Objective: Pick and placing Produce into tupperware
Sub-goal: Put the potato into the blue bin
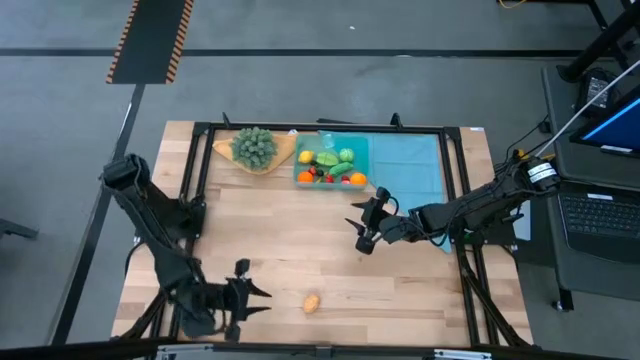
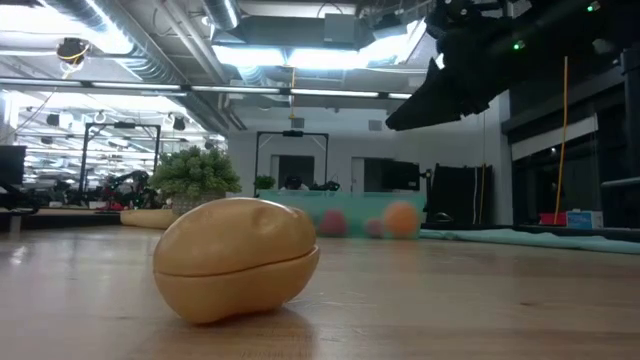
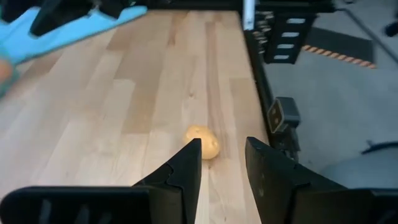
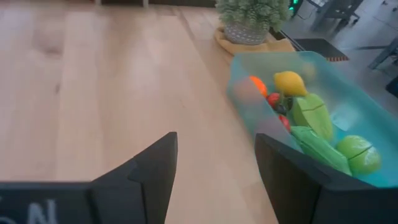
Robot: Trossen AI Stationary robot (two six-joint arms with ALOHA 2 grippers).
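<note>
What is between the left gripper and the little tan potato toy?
Only bare wooden table, seen in the high view, separates the left gripper from the tan potato toy.

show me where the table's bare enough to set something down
Bare wood spans the middle, between the left gripper, the right gripper and the plant. Only the tan potato sits near the front. The tupperware is crowded.

A light wooden table (image 1: 300, 250) carries a tan toy potato (image 1: 312, 302) at lower centre, a teal container (image 1: 331, 165), teal cloth (image 1: 410, 165) and potted plant (image 1: 254, 146) along the top.
</note>
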